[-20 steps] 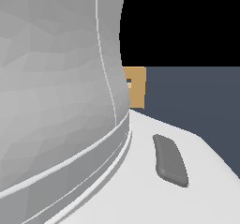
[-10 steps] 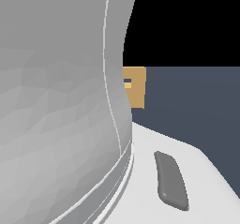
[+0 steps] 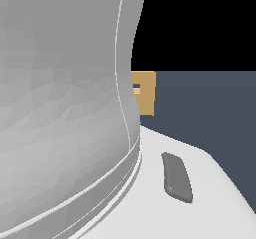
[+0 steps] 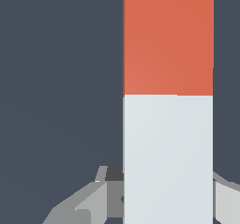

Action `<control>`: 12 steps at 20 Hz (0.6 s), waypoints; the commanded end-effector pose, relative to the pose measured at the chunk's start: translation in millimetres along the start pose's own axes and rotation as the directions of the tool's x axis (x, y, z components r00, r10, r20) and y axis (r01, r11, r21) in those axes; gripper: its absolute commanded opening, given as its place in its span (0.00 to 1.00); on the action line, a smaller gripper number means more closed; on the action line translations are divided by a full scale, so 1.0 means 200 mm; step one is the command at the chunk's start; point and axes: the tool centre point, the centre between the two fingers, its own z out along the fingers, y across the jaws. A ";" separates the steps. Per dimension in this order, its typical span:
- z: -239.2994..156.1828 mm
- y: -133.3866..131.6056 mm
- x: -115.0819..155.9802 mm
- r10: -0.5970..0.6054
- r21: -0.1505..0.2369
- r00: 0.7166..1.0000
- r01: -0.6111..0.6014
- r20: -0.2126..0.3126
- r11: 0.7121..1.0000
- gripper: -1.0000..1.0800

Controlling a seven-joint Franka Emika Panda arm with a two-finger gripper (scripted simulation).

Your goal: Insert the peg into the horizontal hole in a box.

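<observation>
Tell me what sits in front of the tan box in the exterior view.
The grey-white robot arm covers most of the flat tan square box. Only one edge strip shows, with part of its small square hole. The peg is not visible there.

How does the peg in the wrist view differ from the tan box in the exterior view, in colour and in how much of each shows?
The long square-sectioned peg is two-toned, orange-red joined to a pale grey-white section; the flat tan box is one light-brown colour. The peg fills the wrist view, running out of frame at both ends, while the box shows small in the exterior view, partly hidden behind the grey arm. The box has a small dark opening at its visible edge; the peg's visible face is unbroken. Both have flat, straight-edged faces.
</observation>
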 end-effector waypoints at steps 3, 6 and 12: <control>-0.03 0.00 0.11 -0.008 -0.002 1.000 0.008 0.000 1.000 0.00; -0.07 0.00 0.23 -0.015 -0.002 1.000 0.015 0.000 1.000 0.00; -0.16 -0.01 0.58 -0.034 -0.002 0.999 0.034 0.000 0.999 0.00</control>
